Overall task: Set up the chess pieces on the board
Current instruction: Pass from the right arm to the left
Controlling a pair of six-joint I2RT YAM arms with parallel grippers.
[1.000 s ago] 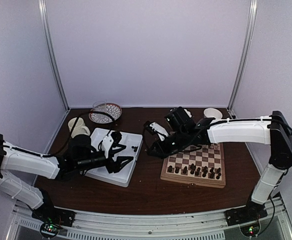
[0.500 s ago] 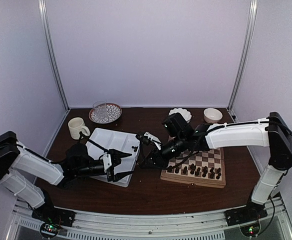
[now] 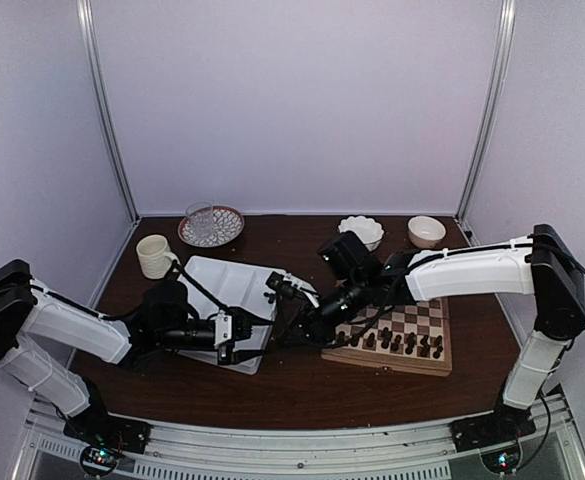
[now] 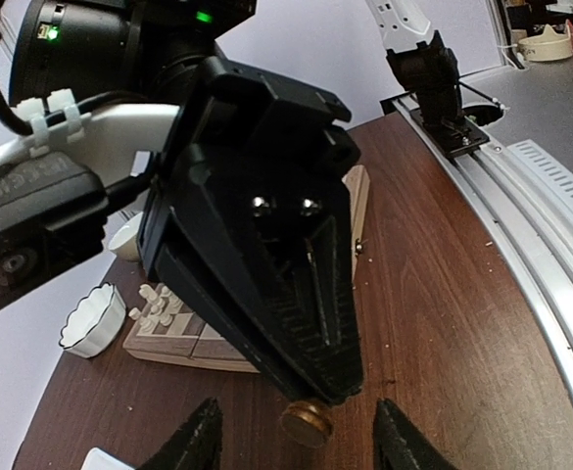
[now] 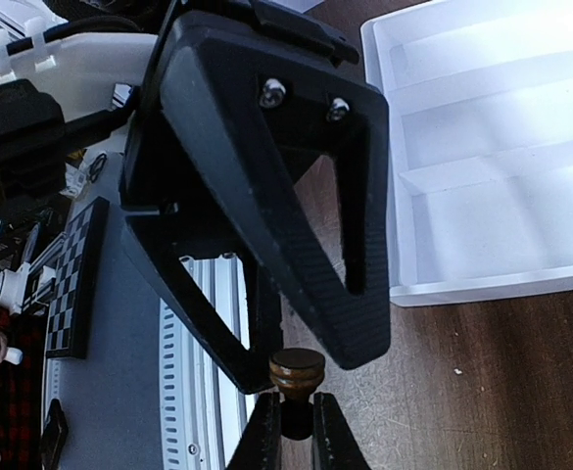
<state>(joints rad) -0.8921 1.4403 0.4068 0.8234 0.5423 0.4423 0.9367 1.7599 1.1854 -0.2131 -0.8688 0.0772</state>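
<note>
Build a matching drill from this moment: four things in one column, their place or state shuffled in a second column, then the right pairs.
Things:
1. mug
2. board
3. right tool
4. left tool

Place or state:
A. open, fingers flanking that piece
B. far left, next to the white tray
C. shut on a dark chess piece
D. right of the tray, dark pieces along its near edge

Pairs: 1-B, 2-D, 3-C, 4-A
</note>
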